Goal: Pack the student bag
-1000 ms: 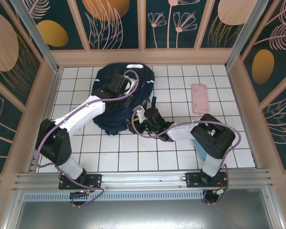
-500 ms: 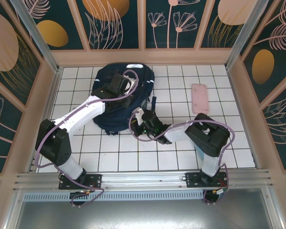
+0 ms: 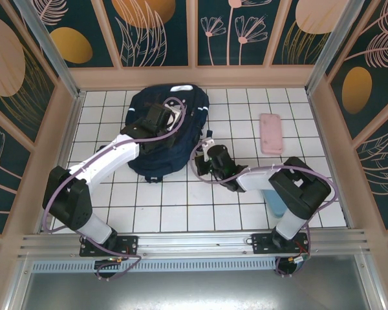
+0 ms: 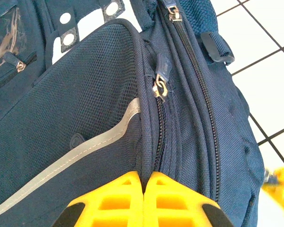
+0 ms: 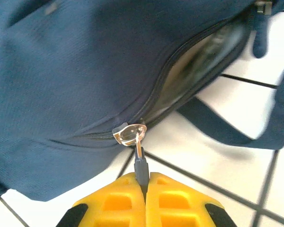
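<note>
**Both claws shut at a navy bag on the tiles**

Nearest, at the front edge of the table (image 3: 181, 213): two arm bases side by side. Just past the right one, half hidden behind the arm, something pale blue (image 3: 276, 205), too covered to name.

Further in, at the near right corner of the bag (image 3: 189, 132): right gripper (image 5: 144, 182), yellow fingers pressed together on a dark grey pull (image 5: 141, 166). Above the pull, a silver slider (image 5: 128, 133) at the end of a partly open zip. Inside the gap, a pale, blurred lining. Below it, a navy strap (image 5: 217, 128) lying loose across white tile.

Then the bag proper: large, dark navy, lying flat at the far middle of the table, close to the back wall. Coarse weave along two parallel zips with metal sliders. Fine mesh on a side pocket (image 4: 85, 109), with a grey reflective stripe (image 4: 85, 151) slanting across it. Higher up, a white patch (image 4: 92, 21) crossed by dark tabs with pale dots.

On top of the bag: left gripper (image 4: 144, 182), yellow fingers closed tight with no gap, tips set on the piping between mesh pocket and zip. Perhaps nipping that piping; hard to tell from this angle.

Farther right, well apart from the bag: a pink case (image 3: 270, 132), flat on the tiles.

Last, the walls (image 3: 158, 32): dark teal panels with flower prints.
</note>
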Tool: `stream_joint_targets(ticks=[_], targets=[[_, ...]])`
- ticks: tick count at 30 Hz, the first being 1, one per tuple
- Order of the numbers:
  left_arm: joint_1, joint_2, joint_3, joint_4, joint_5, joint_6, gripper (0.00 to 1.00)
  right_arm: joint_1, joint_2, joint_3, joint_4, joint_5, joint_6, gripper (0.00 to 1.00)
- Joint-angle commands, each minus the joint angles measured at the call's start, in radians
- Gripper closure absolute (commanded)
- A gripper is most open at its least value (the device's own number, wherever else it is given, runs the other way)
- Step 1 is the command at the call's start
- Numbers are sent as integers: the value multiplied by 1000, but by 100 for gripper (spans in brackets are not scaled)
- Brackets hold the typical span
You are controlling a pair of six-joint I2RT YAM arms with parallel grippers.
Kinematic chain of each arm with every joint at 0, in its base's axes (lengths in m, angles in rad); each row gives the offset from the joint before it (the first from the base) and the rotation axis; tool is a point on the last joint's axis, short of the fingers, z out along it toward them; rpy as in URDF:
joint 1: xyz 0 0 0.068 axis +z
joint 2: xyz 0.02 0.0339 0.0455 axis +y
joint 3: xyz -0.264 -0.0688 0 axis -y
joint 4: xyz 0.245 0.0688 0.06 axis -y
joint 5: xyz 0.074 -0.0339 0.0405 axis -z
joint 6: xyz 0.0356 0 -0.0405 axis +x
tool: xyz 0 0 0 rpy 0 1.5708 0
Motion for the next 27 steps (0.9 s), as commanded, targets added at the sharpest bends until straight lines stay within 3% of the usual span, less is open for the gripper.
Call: stream_joint_targets(ticks=[1, 8, 15, 21, 27], targets=[[23, -57, -12, 10, -68, -15, 100, -103, 0, 51, -28, -1, 59, 100], [22, -66, -28, 16, -15, 4, 100, -186, 130, 254, -155, -57, 109, 100], [22, -66, -27, 19, -19, 11, 100, -198, 141, 263, -127, -119, 24, 100], [22, -62, -29, 19, 4, 16, 100, -251, 204, 379, -226, -7, 92, 100], [22, -52, -28, 26, 7, 10, 100, -257, 266, 503, -370, 3, 189, 100]])
